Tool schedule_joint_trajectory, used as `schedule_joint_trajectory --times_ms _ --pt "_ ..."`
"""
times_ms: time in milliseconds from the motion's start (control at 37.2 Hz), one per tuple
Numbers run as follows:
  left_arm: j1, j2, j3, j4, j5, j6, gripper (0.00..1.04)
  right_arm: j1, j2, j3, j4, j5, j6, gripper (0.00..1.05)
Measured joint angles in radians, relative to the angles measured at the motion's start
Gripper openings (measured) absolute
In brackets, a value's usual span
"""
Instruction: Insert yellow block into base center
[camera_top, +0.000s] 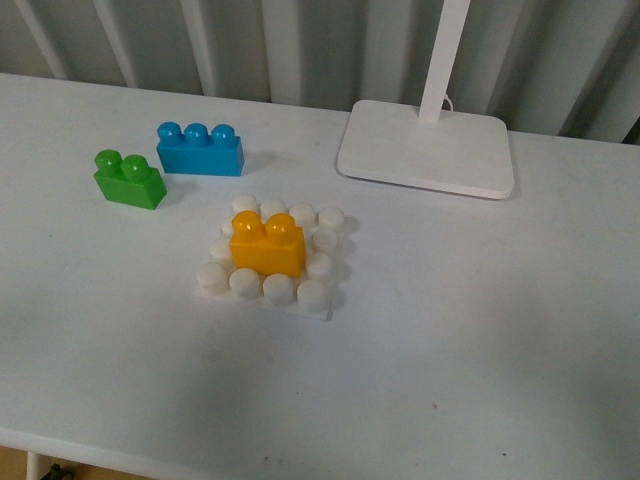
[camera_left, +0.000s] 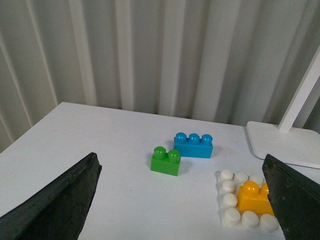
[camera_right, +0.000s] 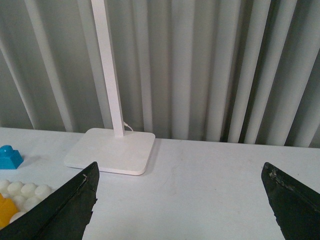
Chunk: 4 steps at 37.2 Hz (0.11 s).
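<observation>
The yellow block (camera_top: 267, 245) sits on the base (camera_top: 272, 264), right in the middle of the front view, upright with its two studs up and white studs showing all around it, so it looks pushed onto the center. The base lies flat on the white table (camera_top: 480, 330). Nothing else is on it.

Up and to the left there's a blue block (camera_top: 199, 149) with three studs, and a green block (camera_top: 130, 178) just beside it, lower left, both loose on the table. The white lamp foot (camera_top: 427, 147) is in the upper right, its pole going up out of frame.

Neither arm shows in the front view. In the wrist views the left gripper (camera_left: 180, 200) and right gripper (camera_right: 180, 200) both have their fingers spread wide, holding nothing.
</observation>
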Motion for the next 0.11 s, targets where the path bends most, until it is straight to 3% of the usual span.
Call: schedule_joint_trajectory --times_ms 108 --pt "0.000 0.000 0.000 0.000 0.000 0.000 0.98 0.000 0.000 0.000 0.000 0.000 0.000 0.95"
